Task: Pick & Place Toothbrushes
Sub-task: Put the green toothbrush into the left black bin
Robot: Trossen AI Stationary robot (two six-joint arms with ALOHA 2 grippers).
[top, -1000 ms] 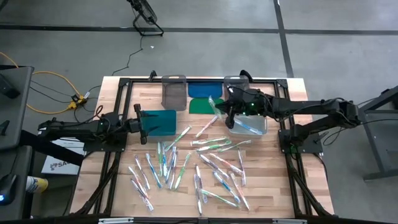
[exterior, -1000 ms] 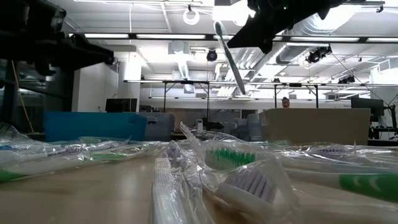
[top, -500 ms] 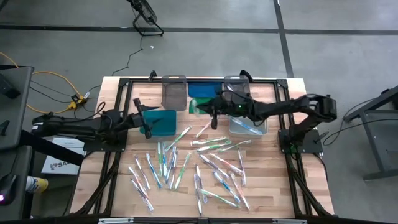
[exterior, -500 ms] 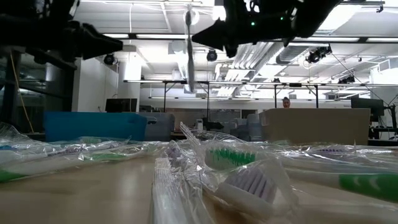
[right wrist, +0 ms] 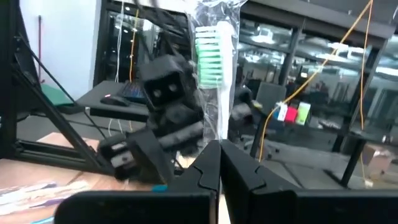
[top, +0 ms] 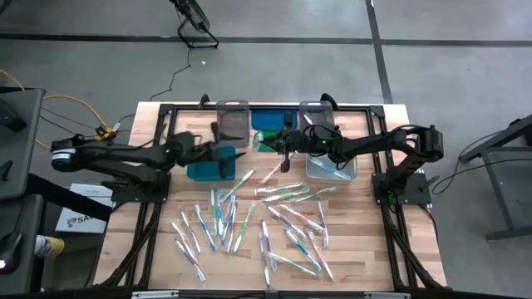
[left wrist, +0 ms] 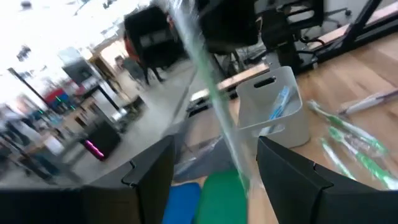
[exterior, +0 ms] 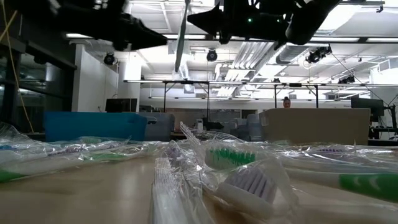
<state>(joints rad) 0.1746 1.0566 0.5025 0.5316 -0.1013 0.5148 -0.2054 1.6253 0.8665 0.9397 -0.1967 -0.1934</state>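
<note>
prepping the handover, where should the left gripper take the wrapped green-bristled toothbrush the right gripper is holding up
Probably the free lower handle. The right gripper is shut on the wrapped green-bristled toothbrush, which hangs roughly upright over the table in the low view. The left gripper, open, already faces it with the shaft between its fingers, so a level approach from its own side, closing below the right gripper, looks best.

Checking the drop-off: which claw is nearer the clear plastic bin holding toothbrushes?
Right. The right claw, shut on a wrapped green-bristled toothbrush, hangs just beside the clear plastic bin. The left claw, open, is farther off above the teal bin.
</note>
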